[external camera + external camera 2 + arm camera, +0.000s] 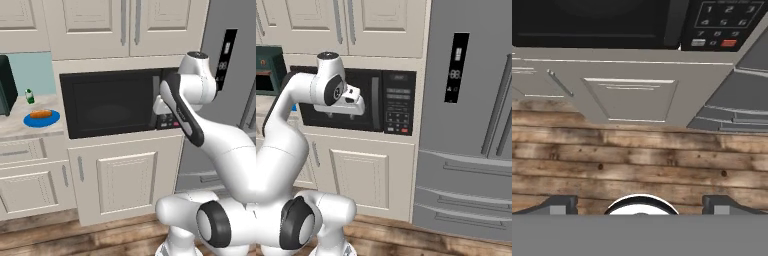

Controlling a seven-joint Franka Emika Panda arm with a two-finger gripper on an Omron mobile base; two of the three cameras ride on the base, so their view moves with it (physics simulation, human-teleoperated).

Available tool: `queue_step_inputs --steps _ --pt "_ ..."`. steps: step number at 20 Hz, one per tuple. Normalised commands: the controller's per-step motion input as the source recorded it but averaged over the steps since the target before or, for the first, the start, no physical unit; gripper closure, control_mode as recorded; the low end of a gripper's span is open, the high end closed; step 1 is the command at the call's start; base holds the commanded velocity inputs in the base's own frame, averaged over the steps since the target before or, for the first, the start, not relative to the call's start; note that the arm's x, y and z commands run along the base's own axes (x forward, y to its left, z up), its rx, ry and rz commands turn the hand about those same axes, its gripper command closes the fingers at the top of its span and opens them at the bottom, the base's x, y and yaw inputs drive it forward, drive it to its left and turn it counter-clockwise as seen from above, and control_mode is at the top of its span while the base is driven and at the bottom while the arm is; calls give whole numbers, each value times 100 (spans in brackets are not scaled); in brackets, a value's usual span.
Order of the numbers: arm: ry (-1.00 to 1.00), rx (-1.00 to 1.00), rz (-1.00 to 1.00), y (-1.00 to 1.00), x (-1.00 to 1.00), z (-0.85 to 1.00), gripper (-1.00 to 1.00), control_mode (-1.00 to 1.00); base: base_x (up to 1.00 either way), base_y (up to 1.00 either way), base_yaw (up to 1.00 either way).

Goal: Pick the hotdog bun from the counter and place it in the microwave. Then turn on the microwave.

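Zero steps done: bun (41,114) lay on blue plate (30,121) on tabletop (20,131), microwave (112,102) shut; tool (641,204) spread, empty, pointing at floor (637,160)

The hotdog bun (41,114), small, oblong and orange-tan, lies flat on a round blue plate (30,122) on the beige counter (20,131), left of the microwave (107,102). The microwave is black, built in, with its dark glass door shut and its button panel (398,107) at its right.
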Motion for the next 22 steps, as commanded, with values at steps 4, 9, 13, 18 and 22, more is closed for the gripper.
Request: queue_step_inputs --steps 4,9,13,18,22 --pt "0 0 0 0 0 0 -100 100 -5 -1 0" --pt "-1 0 0 -18 4 0 -100 -100 0 0 0" --pt "-8 0 0 -36 33 -2 -100 -100 0 0 0" --pt "-12 0 0 -15 60 -14 -100 -100 0 0 0" --pt "-11 0 0 -12 75 -17 -100 -100 0 0 0"
